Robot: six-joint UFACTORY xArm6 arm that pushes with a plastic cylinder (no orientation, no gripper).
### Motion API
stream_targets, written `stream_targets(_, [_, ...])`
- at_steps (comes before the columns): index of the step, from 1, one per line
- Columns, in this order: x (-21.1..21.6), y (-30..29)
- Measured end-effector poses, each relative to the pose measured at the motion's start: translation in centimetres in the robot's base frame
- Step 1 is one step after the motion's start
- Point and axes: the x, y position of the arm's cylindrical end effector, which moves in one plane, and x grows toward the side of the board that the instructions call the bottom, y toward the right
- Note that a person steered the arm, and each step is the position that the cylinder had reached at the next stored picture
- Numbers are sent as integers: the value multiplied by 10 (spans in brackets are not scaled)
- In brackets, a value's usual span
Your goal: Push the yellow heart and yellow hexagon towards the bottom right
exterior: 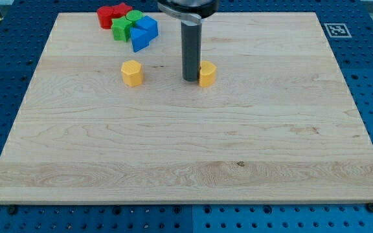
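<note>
A yellow hexagon block (132, 73) sits on the wooden board (186, 149), left of centre in the upper part. A second yellow block, the heart (207, 74), sits to its right; my rod partly hides its left side. My tip (191, 79) rests on the board right against the heart's left side, well to the right of the hexagon. The dark rod rises straight up from the tip to the view's top.
A cluster of blocks lies near the board's top left: red blocks (111, 14), green blocks (125, 24) and blue blocks (144, 33). A black-and-white marker tag (336, 30) sits off the board's top right corner. Blue perforated table surrounds the board.
</note>
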Motion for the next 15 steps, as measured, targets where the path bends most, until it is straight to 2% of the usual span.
stream_targets(3, [-30,-68])
stream_targets(4, [-39,-125])
stream_targets(5, [-26,-173])
stream_targets(7, [-7,-136])
stream_targets(13, [92,66])
stream_targets(14, [92,66])
stream_targets(15, [90,20])
